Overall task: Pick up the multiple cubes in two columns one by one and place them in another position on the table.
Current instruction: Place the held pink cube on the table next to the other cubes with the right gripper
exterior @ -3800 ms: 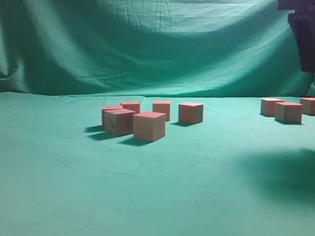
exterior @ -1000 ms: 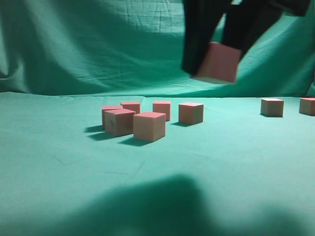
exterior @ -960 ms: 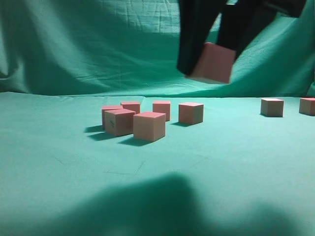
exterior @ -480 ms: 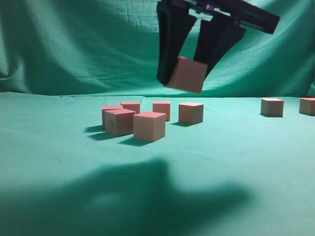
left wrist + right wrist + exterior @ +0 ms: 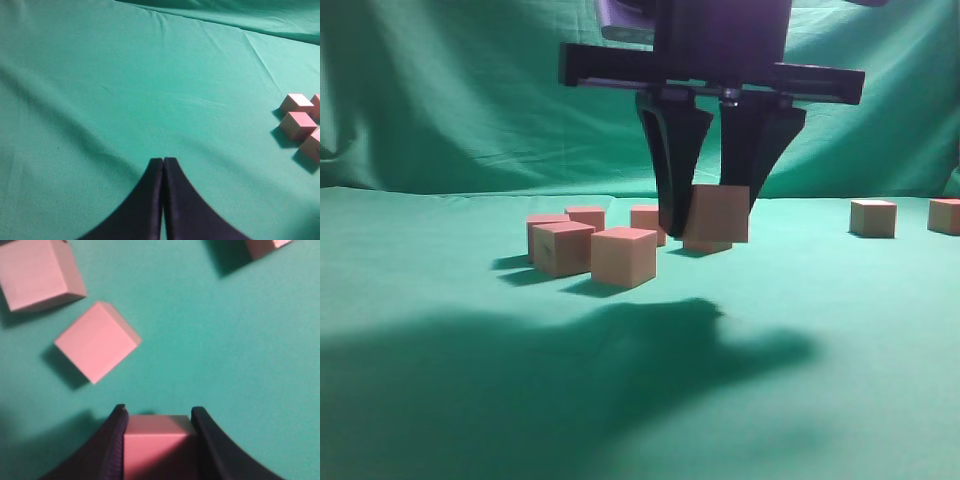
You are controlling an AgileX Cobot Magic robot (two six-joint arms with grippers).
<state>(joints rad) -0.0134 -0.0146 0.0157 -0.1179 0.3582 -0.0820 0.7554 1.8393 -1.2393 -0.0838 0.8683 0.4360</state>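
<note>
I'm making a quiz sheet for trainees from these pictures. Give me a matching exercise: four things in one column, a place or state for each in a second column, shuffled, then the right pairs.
Things
1. right tool
2. left tool
3. held cube
4. two cubes far right in the exterior view

States
A. shut, empty, above bare cloth
B. resting on the table, apart from the main cluster
C. closed on a cube
D. gripped between two dark fingers, beside the cluster

Pairs: 1-C, 2-A, 3-D, 4-B
</note>
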